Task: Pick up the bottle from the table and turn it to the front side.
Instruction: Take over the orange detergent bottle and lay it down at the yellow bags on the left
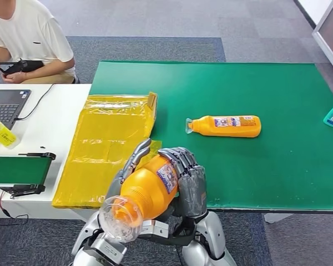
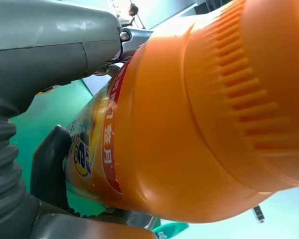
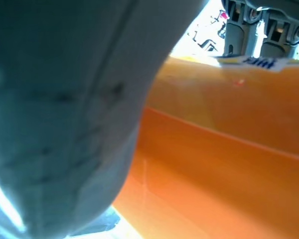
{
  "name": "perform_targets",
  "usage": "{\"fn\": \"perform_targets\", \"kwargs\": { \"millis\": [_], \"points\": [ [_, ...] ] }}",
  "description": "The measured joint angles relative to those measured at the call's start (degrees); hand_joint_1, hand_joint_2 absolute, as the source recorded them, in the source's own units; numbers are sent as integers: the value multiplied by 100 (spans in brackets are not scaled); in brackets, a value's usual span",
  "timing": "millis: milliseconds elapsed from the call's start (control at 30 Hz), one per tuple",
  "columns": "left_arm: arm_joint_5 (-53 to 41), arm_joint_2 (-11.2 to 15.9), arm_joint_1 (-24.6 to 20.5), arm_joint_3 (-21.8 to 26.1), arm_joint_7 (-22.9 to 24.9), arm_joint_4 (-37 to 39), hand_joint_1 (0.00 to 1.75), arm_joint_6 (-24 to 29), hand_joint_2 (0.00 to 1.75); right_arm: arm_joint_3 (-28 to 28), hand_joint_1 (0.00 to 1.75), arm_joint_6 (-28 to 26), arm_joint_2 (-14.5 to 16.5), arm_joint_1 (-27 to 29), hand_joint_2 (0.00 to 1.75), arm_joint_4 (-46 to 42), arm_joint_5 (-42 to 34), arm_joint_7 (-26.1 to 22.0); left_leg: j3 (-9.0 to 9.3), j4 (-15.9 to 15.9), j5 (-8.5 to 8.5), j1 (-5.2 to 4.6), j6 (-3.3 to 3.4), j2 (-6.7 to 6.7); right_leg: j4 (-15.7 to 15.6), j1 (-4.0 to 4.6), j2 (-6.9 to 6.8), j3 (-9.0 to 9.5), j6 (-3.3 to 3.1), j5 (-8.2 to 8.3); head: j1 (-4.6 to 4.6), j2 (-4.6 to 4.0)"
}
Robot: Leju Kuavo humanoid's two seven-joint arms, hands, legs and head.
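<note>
The orange bottle (image 1: 150, 191) is off the table, held up close to the robot's body just past the near edge of the green table (image 1: 282, 166), lying roughly level with its clear cap (image 1: 119, 217) pointing toward the head camera and its base away. Both hands are on it: the right hand (image 1: 189, 180) wraps its fingers over the upper right side of the body, near the label (image 1: 167, 176), and the left hand (image 1: 129, 166) cradles the other side with fingers reaching up past the shoulder. The left wrist view shows the thumb (image 2: 54, 164) pressed against the label end, and the right wrist view shows orange plastic tight against the grey of the hand, so both grips look snug. I judge the pick-up done and the turning under way or about to start. The main risk is the handover between hands: the plastic is smooth and rounded, so if one hand loosens before the other has firm hold, the bottle could roll out and drop to the floor, since it hangs beyond the table edge (nothing below to catch it). Squeezing hard could also dent the body. A second orange bottle (image 1: 225, 126) lies on its side well apart, mid-table, beside a yellow bag (image 1: 102, 149); a person (image 1: 26, 39) sits at the white desk (image 1: 60, 127)
</note>
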Motion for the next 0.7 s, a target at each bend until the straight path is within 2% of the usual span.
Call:
{"fn": "perform_targets", "kwargs": {
  "millis": [267, 300, 400, 433, 700],
  "points": [
    [-26, 24, -53, -81, 104, 2, 0, 40, 175, 10, 175, 5, 7, -8, 175, 47, -34, 28, 0, 0, 0, 0, 0, 0, 0, 0, 0, 0, 0, 0, 0, 0],
    [-55, 28, -60, -91, 104, 2, 7, 53, 175, 13, 175, 6, 7, -11, 175, 52, -38, 34, 0, 0, 0, 0, 0, 0, 0, 0, 0, 0, 0, 0, 0, 0],
    [-152, 40, -84, -127, 113, 2, 137, 75, 175, 19, 175, 8, 8, -17, 175, 69, -65, 41, 0, 0, 0, 0, 0, 0, 0, 0, 0, 0, 0, 0, 0, 0],
    [-166, 44, -92, -142, 119, 3, 175, 76, 175, 20, 175, 9, 8, -18, 175, 73, -75, 41, 0, 0, 0, 0, 0, 0, 0, 0, 0, 0, 0, 0, 0, 0],
    [-174, 67, -123, -202, 169, 4, 175, 98, 175, 22, 175, 10, 9, -27, 175, 124, -88, 95, 0, 0, 0, 0, 0, 0, 0, 0, 0, 0, 0, 0, 1, 0]
  ]
}}
